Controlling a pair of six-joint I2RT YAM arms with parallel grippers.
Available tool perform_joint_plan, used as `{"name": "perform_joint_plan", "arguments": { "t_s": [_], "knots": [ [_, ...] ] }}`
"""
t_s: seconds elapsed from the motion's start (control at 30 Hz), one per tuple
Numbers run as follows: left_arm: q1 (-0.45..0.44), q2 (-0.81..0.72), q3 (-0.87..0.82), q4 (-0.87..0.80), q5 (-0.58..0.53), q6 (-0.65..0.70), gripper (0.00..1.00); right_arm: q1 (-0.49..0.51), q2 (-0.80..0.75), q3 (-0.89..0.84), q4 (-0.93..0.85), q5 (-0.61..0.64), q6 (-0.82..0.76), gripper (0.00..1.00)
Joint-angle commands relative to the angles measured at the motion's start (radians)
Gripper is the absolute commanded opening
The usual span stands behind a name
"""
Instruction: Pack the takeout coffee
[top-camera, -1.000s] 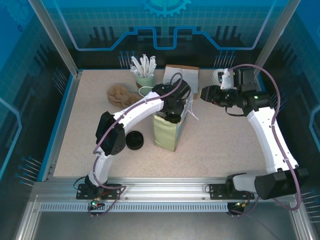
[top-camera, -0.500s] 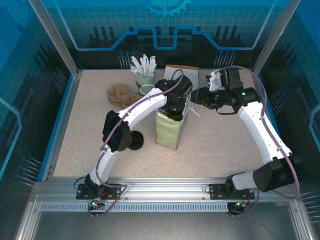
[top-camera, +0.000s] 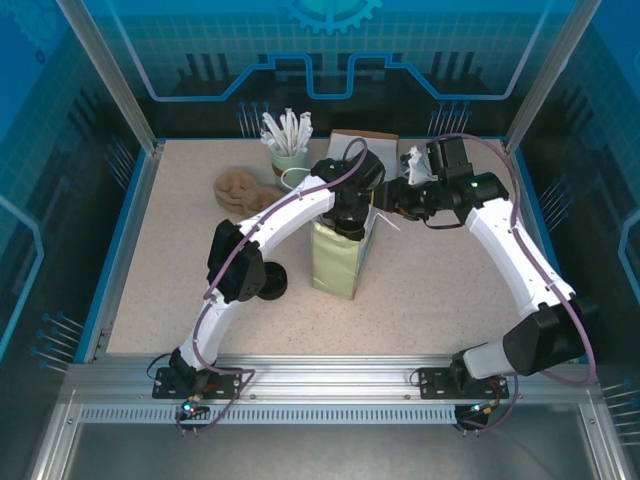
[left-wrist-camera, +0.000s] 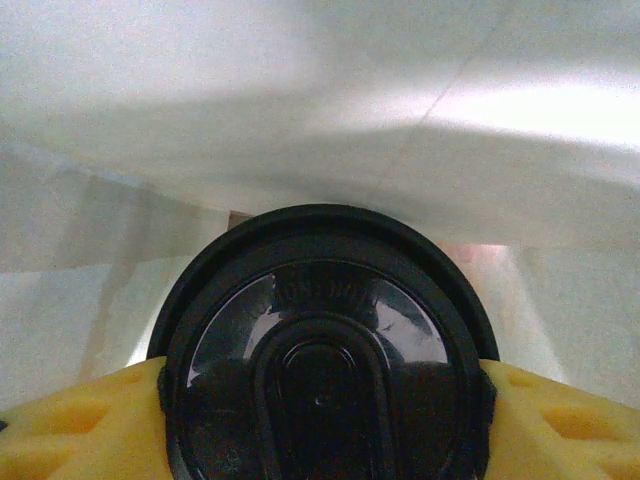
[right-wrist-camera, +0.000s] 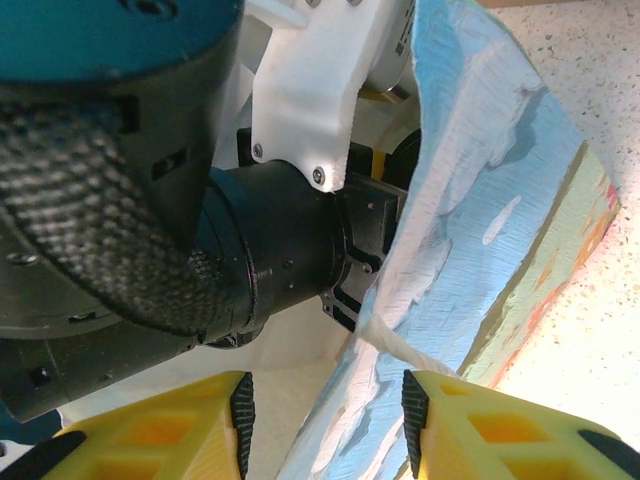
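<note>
Left gripper (left-wrist-camera: 320, 395) clamps the black-lidded takeout coffee cup (left-wrist-camera: 320, 320), low centre, inside the tall olive-green paper bag (top-camera: 335, 262); right gripper (right-wrist-camera: 325, 405) fingers stand apart astride its rim. Lower straight, keeping the mouth wide, and release upright

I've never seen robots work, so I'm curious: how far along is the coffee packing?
Done: the coffee cup with a round black plastic lid is inside the upright olive-green paper bag, white walls around it. In hand: the left arm's jaws grip the lid's sides; the right arm's jaws straddle the bag's rim, apart. Left, probably: let go of the cup and withdraw both arms.
</note>
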Motion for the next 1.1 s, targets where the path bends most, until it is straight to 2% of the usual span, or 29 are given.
{"name": "perform_joint_plan", "arguments": {
  "t_s": [0.0, 0.4, 0.83, 1.07],
  "knots": [
    [0.008, 0.067, -0.061, -0.005, 0.057, -0.034, 0.65, 0.014, 0.017, 0.001, -0.003, -0.008, -0.016, 0.44],
    [0.008, 0.070, -0.089, 0.019, 0.073, -0.043, 0.65, 0.033, 0.050, 0.022, -0.017, 0.020, -0.018, 0.39],
    [0.030, 0.046, -0.002, -0.024, 0.096, -0.062, 0.66, 0.040, 0.065, 0.116, -0.155, 0.098, -0.059, 0.02],
    [0.031, 0.046, 0.075, -0.065, 0.098, -0.071, 0.75, 0.044, 0.067, 0.151, -0.185, 0.136, -0.062, 0.00]
  ]
}}
